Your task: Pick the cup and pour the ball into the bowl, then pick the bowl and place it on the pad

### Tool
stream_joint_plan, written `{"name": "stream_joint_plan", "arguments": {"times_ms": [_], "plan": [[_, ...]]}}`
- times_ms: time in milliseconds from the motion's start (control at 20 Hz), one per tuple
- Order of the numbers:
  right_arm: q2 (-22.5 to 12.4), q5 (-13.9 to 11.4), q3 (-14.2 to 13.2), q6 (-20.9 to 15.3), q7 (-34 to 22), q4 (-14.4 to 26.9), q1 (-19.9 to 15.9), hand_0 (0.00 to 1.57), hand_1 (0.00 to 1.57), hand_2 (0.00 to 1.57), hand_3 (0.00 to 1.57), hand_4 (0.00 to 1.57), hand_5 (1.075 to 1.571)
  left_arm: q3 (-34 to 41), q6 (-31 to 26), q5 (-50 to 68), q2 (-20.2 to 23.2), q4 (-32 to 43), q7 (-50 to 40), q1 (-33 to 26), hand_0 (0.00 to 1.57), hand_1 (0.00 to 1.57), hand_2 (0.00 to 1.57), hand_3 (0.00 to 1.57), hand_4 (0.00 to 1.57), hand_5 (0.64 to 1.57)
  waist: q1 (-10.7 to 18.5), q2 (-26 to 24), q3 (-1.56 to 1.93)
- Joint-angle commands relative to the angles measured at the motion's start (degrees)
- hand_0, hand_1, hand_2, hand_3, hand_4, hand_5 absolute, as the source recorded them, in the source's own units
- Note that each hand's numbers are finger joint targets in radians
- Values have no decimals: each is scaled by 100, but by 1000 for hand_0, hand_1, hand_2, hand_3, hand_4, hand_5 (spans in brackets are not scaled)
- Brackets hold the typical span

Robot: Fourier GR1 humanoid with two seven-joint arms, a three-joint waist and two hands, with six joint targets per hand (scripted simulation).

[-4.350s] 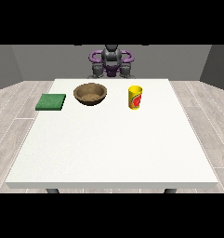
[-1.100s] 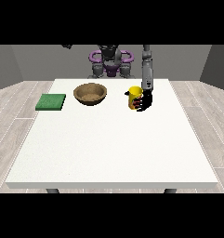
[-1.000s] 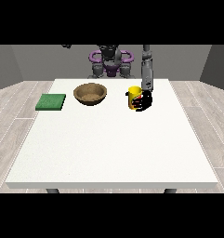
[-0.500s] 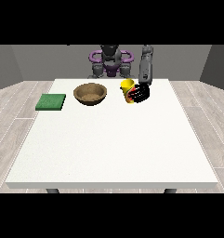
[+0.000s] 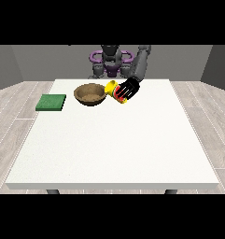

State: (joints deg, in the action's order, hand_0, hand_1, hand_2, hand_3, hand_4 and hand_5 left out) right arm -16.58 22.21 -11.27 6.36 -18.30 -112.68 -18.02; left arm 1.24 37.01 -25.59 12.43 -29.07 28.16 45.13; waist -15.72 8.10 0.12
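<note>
The yellow cup (image 5: pixel 115 91) with a red label hangs above the table, tipped with its mouth towards the wooden bowl (image 5: pixel 90 94). The hand at the view's right (image 5: pixel 128 89) has its fingers curled round the cup, just right of the bowl's rim. The ball does not show. The green pad (image 5: pixel 51 102) lies flat at the table's left side, left of the bowl. No other hand shows in this view.
The white table (image 5: pixel 118 140) stretches wide towards the camera in front of the bowl and pad. The robot's body (image 5: pixel 111 61) stands behind the far edge.
The hand came down onto the cup, closed round it, lifted it and carried it left towards the bowl, tipping its mouth that way. Bowl and pad have not moved.
</note>
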Motion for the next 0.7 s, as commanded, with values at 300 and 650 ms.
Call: {"name": "stream_joint_plan", "arguments": {"times_ms": [300, 650], "plan": [[-315, 299, -324, 123, -171, 381, -457, 0, 0, 0, 0, 348, 1564, -709, 1054, -1431, -45, 633, -1562, 759, 1391, 1391, 1571, 1571, 920, 1561, 22, 49, -10], [47, -201, 65, 76, 233, 872, -327, 0, 0, 0, 0, 360, 1564, -1964, 1488, -3319, -201, 1529, -3152, 1455, 1352, 1352, 1571, 1571, 857, 1548, 80, -237, 3]]}}
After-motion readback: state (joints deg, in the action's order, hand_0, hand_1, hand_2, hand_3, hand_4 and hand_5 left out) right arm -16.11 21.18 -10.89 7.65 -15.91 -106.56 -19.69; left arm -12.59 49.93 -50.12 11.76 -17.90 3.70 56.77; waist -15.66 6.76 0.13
